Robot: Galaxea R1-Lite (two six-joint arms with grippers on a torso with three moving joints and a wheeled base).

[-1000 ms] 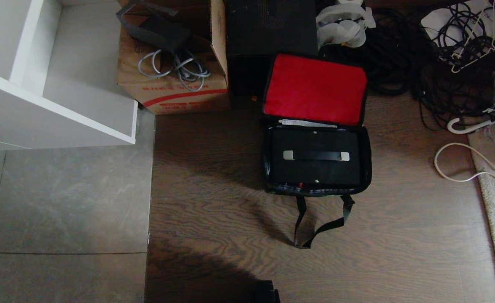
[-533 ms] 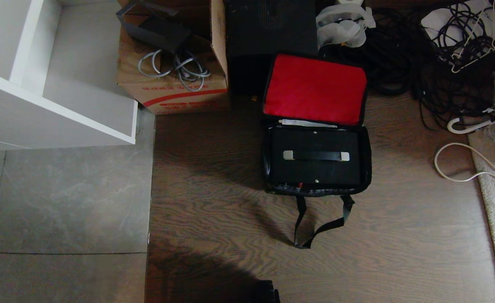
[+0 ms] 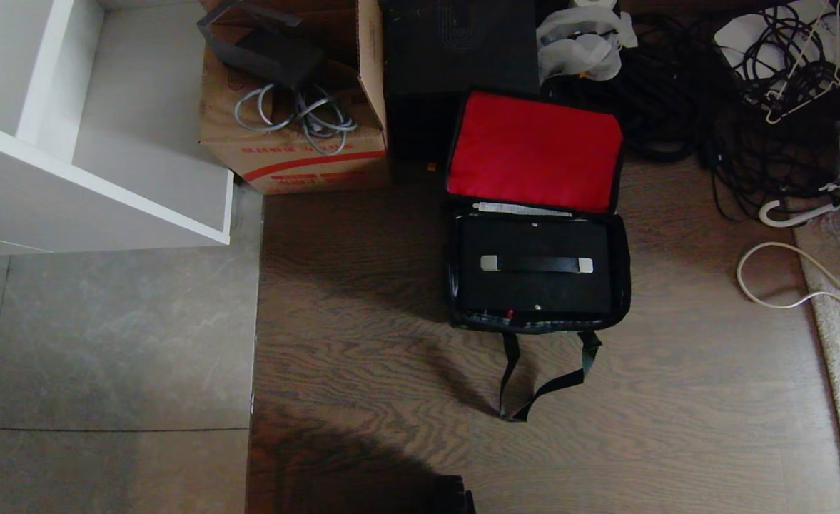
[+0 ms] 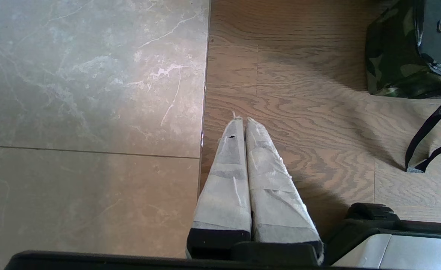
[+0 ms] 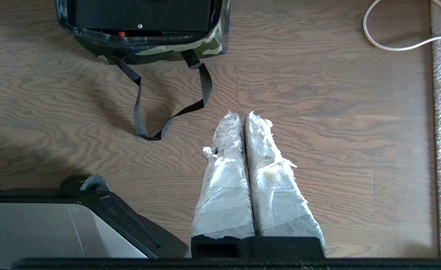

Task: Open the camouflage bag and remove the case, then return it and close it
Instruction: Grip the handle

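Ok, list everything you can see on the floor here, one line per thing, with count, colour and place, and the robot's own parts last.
camouflage bag: one, green-brown camouflage with red lid lining, lid open, on the wood floor.
case: one, black, inside the bag, handle up.
strap: one, black, looped on the floor in front of the bag.
cardboard box: one, brown with red stripe, holding grey cables, behind-left of the bag.
black box: one, behind the bag.
cable pile: black, behind-right of the bag.
white shelf: one, far left.
left end effector: one, pale tape-wrapped, shut, above the floor.
right end effector: one, pale tape-wrapped, shut, near the strap.
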